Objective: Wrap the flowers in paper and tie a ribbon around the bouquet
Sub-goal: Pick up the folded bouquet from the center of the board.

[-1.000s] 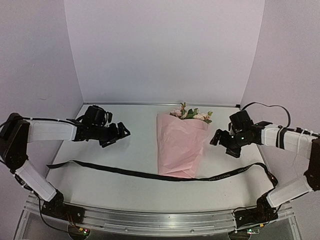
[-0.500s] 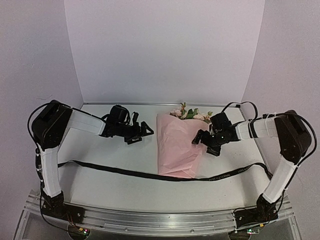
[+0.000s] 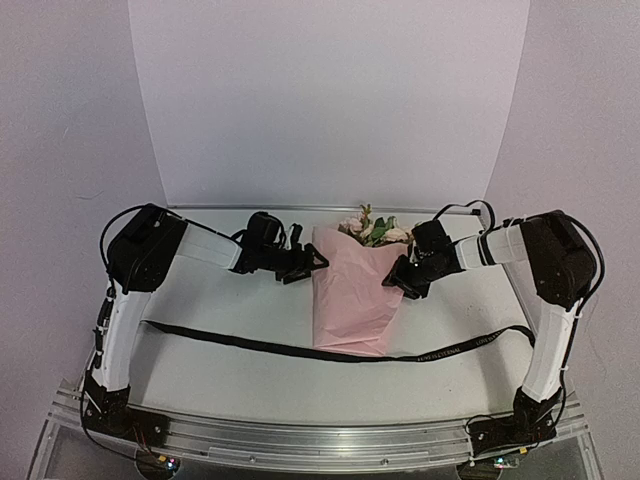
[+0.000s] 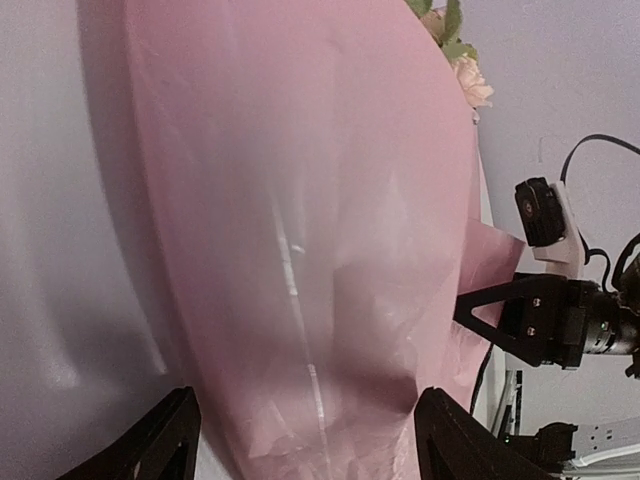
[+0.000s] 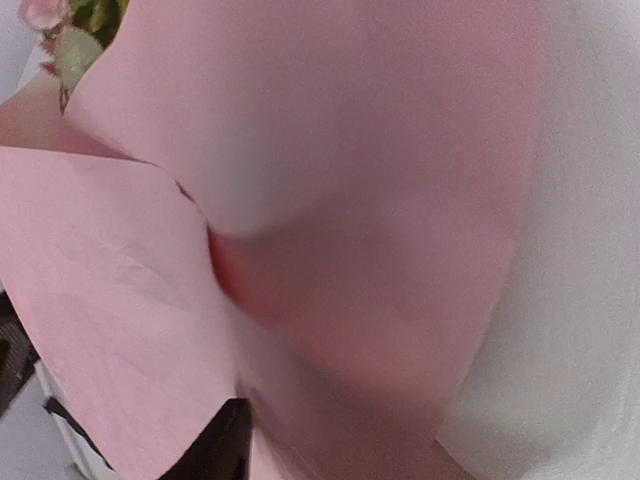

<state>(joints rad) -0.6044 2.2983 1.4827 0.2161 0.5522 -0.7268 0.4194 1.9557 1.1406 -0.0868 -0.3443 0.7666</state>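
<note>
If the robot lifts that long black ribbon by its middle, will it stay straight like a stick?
Probably not. The ribbon lies flat on the table in loose, wavy bends, so it looks soft and would likely droop on both sides. It looks thin and narrow, so it is probably very light.

The bouquet (image 3: 355, 290) lies between the left end effector (image 3: 316, 262) and right end effector (image 3: 393, 281), the ribbon (image 3: 250, 345) across its near end.
</note>
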